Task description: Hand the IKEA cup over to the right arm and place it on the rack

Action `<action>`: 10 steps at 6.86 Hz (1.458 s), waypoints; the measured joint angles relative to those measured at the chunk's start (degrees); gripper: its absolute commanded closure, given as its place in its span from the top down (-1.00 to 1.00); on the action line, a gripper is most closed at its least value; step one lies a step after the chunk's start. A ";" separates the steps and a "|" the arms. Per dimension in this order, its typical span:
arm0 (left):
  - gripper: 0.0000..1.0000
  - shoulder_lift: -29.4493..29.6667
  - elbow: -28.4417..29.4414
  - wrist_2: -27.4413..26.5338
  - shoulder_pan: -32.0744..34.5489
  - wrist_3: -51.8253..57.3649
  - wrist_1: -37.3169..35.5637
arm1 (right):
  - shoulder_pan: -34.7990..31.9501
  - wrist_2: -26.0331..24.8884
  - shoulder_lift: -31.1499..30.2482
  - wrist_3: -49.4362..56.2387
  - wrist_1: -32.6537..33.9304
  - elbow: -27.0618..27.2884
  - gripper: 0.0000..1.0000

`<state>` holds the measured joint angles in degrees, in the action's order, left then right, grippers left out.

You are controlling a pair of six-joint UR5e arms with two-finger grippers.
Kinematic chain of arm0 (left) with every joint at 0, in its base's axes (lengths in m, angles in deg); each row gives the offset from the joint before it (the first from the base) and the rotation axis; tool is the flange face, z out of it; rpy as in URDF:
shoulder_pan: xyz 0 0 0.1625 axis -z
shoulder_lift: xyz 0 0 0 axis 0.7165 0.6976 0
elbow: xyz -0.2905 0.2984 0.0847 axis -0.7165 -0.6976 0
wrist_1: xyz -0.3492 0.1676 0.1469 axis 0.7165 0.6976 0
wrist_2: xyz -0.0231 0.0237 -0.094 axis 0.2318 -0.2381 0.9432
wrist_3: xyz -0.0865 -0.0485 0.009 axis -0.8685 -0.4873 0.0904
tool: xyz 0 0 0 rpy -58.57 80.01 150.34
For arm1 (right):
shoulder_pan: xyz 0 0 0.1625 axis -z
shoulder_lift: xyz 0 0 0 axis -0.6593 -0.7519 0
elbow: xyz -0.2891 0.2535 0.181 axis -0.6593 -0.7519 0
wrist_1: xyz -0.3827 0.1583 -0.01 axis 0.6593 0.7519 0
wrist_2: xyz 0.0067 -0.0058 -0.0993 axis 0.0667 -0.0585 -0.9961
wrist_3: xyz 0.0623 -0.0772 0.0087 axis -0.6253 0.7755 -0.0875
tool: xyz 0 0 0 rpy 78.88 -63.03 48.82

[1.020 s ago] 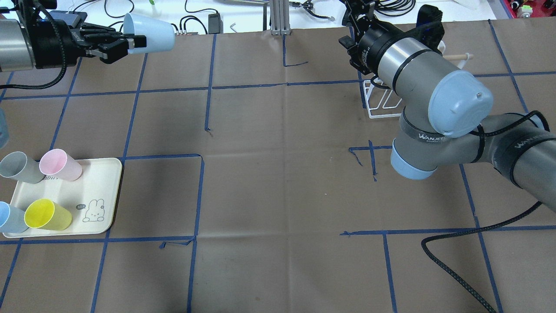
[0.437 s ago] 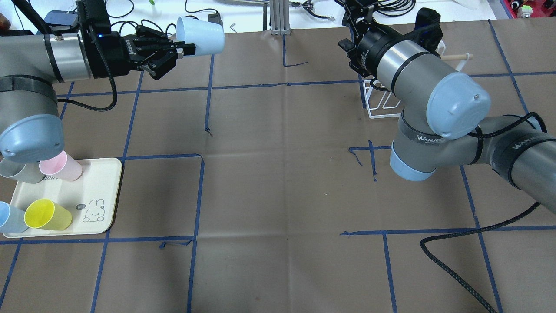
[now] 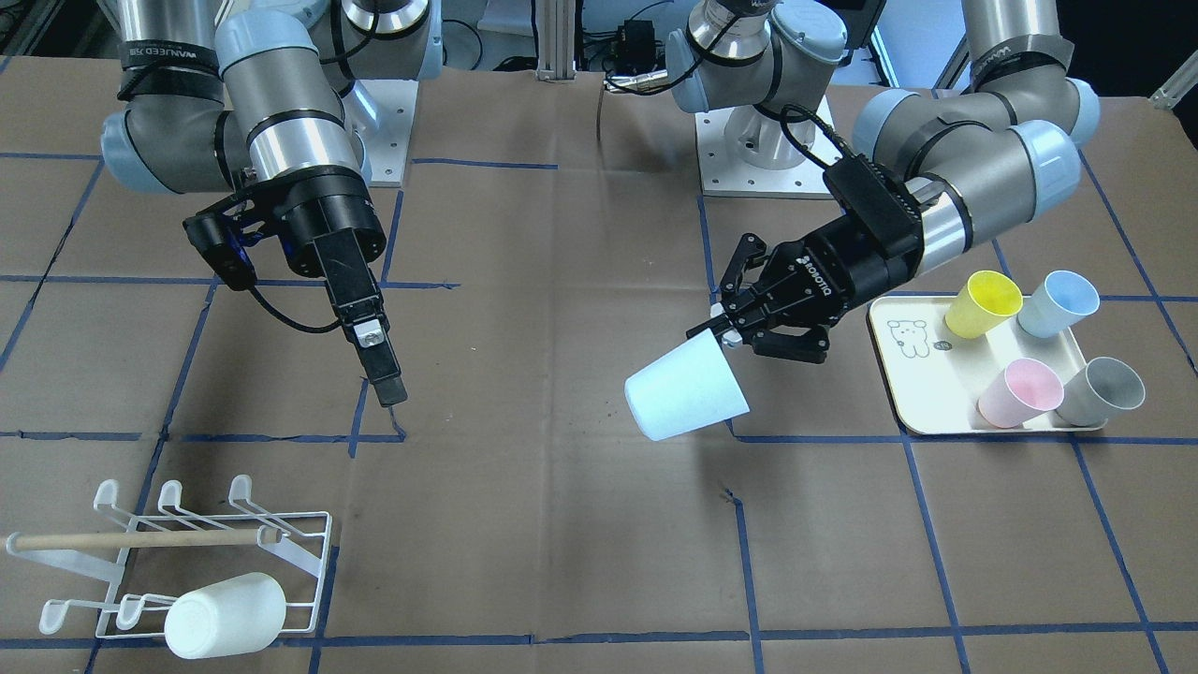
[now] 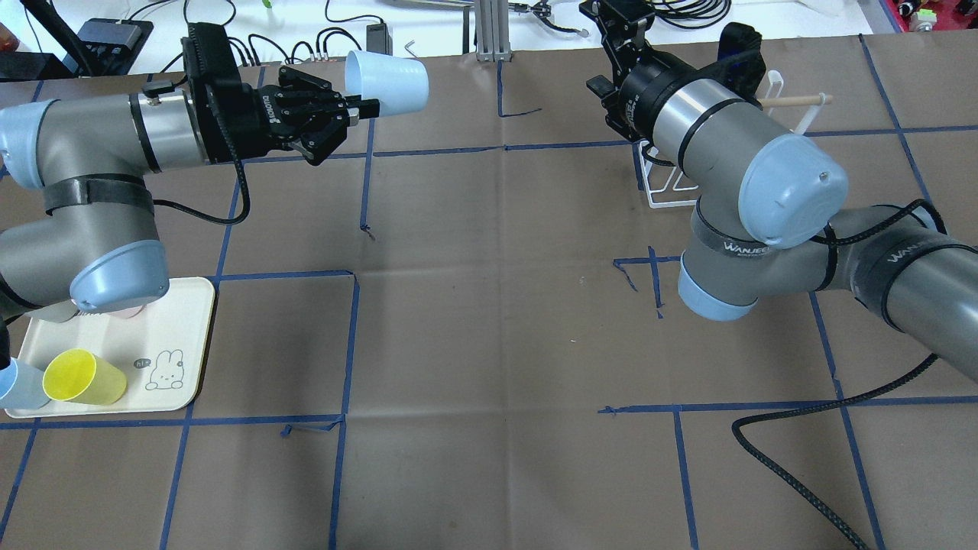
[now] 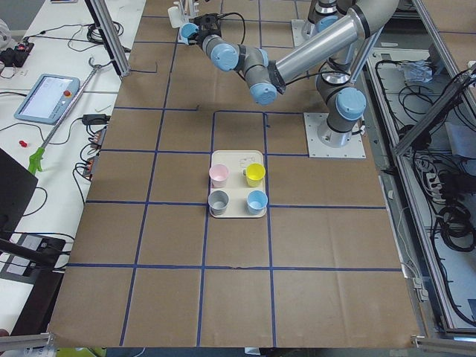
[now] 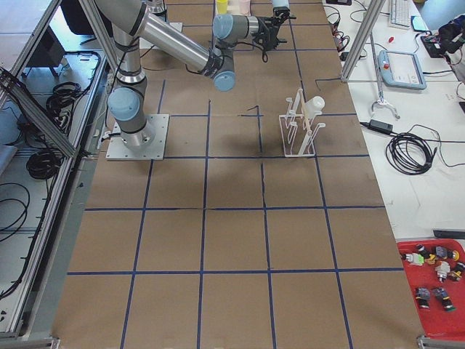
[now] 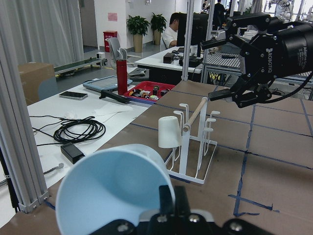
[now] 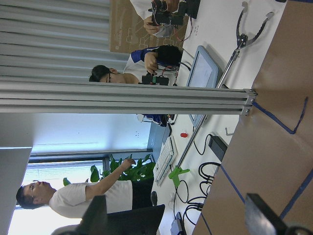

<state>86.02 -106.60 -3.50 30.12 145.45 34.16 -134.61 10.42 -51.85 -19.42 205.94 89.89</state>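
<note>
My left gripper (image 4: 361, 109) is shut on the rim of a pale blue IKEA cup (image 4: 386, 73) and holds it on its side above the table, mouth toward the gripper. It shows in the front view as well (image 3: 685, 390) and fills the bottom of the left wrist view (image 7: 115, 188). My right gripper (image 4: 611, 14) is open and empty over the far right half; the left wrist view shows its jaws spread (image 7: 218, 68). The white wire rack (image 3: 187, 552) with a wooden dowel holds one white cup (image 3: 225, 613).
A cream tray (image 3: 913, 374) under my left arm holds a yellow cup (image 3: 983, 301), a blue cup (image 3: 1058, 301), a pink cup (image 3: 1020, 391) and a grey cup (image 3: 1104, 388). Cables and a metal post (image 4: 489, 30) line the far table edge.
My left arm has swung to the right with the blue cup, toward the table's middle. My right arm has shifted slightly left near the rack.
</note>
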 measured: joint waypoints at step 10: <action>-1.00 0.31 -6.28 -1.01 6.08 -24.72 -26.55 | -6.64 -1.45 -0.23 -17.32 -0.63 5.11 0.99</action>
<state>86.33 -112.88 -4.50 36.20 120.72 7.61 -141.24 8.98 -52.08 -36.74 205.32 95.00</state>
